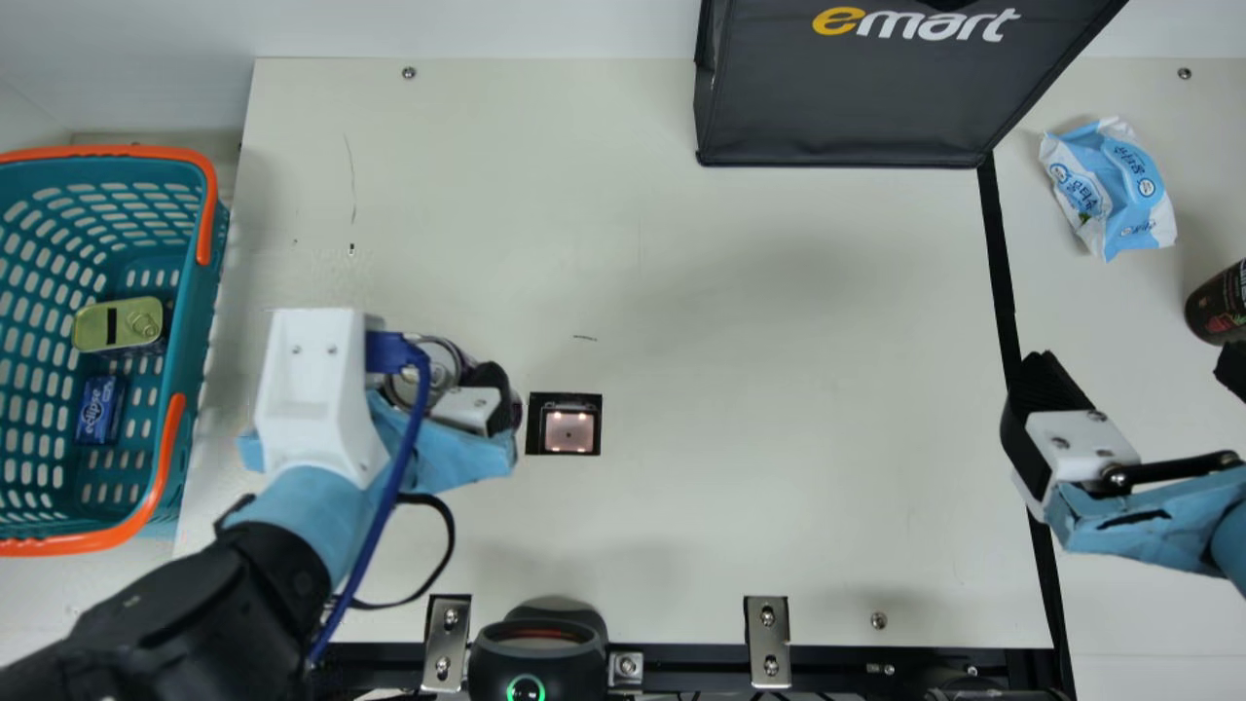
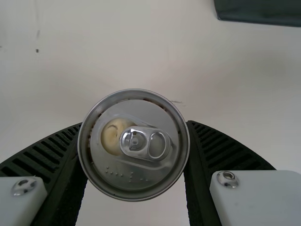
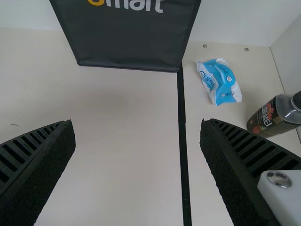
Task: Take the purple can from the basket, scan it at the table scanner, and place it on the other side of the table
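Observation:
My left gripper (image 1: 467, 375) is just left of the table scanner (image 1: 569, 431), shut on the purple can, whose silver top (image 1: 435, 362) shows partly behind the wrist housing. In the left wrist view the can's lid with its pull tab (image 2: 134, 145) sits between the two ribbed fingers of the left gripper (image 2: 134, 141), both touching its sides. At the right, over the black table line, my right gripper (image 1: 1129, 375) stands open; in the right wrist view nothing is between the fingers of the right gripper (image 3: 137, 127). The basket (image 1: 200, 321) is at the far left.
The basket holds a yellow-green tin (image 1: 95, 328) and a small blue box (image 1: 100, 409). A dark bag (image 1: 847, 97) stands at the back. On the right side lie a blue-white packet (image 1: 1110, 190) and a dark bottle (image 1: 1219, 304). A black device (image 1: 538, 652) sits at the front edge.

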`<move>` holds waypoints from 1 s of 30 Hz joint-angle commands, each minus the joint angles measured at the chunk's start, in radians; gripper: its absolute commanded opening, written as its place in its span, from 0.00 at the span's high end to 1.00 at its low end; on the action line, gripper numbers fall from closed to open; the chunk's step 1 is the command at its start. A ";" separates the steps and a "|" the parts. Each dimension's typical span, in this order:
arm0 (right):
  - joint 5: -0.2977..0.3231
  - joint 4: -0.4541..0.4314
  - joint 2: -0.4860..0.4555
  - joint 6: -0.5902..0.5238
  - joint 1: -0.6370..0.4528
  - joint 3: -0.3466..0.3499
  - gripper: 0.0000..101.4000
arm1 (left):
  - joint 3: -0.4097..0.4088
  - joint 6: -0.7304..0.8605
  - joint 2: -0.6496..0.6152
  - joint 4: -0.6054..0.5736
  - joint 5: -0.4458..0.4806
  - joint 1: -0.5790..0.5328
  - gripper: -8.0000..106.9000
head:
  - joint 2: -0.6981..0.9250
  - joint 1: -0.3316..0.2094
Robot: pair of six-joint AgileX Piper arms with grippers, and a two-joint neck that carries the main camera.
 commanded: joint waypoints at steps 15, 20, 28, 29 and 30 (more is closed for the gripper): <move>0.000 0.000 0.000 0.000 0.000 0.000 0.06 | 0.013 -0.217 0.107 0.052 0.028 -0.238 1.00 | 0.002 -0.029; 0.000 0.000 0.000 0.000 0.000 0.000 0.06 | 0.013 -0.276 0.125 0.071 0.053 -0.305 1.00 | 0.002 -0.029; 0.000 0.000 0.000 0.000 0.000 0.000 0.06 | -0.008 -0.347 0.127 0.116 0.136 -0.405 1.00 | 0.002 -0.029; 0.000 0.000 0.000 0.000 0.000 0.000 0.06 | -0.012 -0.353 0.126 0.120 0.147 -0.417 1.00 | 0.002 -0.029; 0.000 0.000 0.000 0.000 0.000 0.000 0.06 | -0.016 -0.358 0.125 0.125 0.160 -0.429 1.00 | 0.002 -0.029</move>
